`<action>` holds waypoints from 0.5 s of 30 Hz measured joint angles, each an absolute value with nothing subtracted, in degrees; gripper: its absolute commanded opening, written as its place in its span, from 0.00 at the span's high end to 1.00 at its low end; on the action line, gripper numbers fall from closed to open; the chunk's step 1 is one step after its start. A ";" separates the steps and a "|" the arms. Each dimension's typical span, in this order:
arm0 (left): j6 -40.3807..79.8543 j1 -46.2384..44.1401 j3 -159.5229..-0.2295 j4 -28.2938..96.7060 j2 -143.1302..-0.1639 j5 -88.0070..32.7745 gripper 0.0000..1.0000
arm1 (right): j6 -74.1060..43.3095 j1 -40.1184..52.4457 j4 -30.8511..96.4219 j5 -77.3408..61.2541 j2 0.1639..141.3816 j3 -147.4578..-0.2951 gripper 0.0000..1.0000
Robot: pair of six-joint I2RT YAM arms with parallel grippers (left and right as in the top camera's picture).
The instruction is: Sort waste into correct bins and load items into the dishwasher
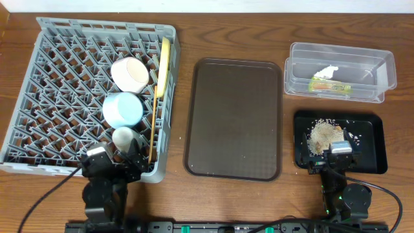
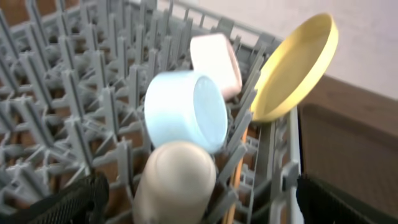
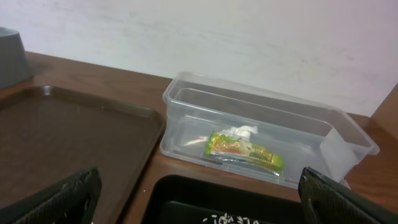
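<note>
The grey dish rack (image 1: 58,97) holds the white bowl (image 1: 131,74), the light blue bowl (image 1: 123,109), the small white cup (image 1: 124,136), the yellow plate (image 1: 162,68) on edge and the chopsticks (image 1: 152,133). My left gripper (image 1: 115,163) is open at the rack's near right corner, just in front of the cup (image 2: 177,180). The clear tub (image 1: 339,71) holds the snack wrapper (image 1: 330,86) and the tissue (image 1: 326,70). The black tray (image 1: 369,139) holds rice scraps (image 1: 321,134). My right gripper (image 1: 339,155) is open and empty over the black tray's near edge.
The large brown serving tray (image 1: 234,116) lies between the rack and the bins. In the right wrist view it (image 3: 68,130) lies to the left, with the tub (image 3: 261,134) ahead. The wall is behind the table.
</note>
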State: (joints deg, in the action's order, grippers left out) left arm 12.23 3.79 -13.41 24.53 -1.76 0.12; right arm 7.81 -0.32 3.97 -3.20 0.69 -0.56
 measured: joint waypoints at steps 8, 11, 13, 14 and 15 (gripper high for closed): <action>6.61 4.10 -2.13 3.55 -0.58 -2.83 0.03 | 7.81 -0.32 3.99 -3.20 0.69 -0.56 0.01; 4.43 4.10 -1.63 2.48 -0.60 -3.40 0.03 | 7.81 -0.32 3.95 -3.20 0.69 -0.54 0.01; 2.85 4.10 -1.63 2.46 -0.60 -3.84 0.03 | 7.81 -0.32 3.95 -3.20 0.69 -0.54 0.01; 2.50 4.10 -1.63 2.46 -0.60 -3.99 0.03 | 7.81 -0.32 3.97 -3.20 0.69 -0.54 0.01; 2.26 4.10 -1.63 2.46 -0.60 -4.05 0.02 | 7.81 -0.32 3.97 -3.20 0.69 -0.54 0.01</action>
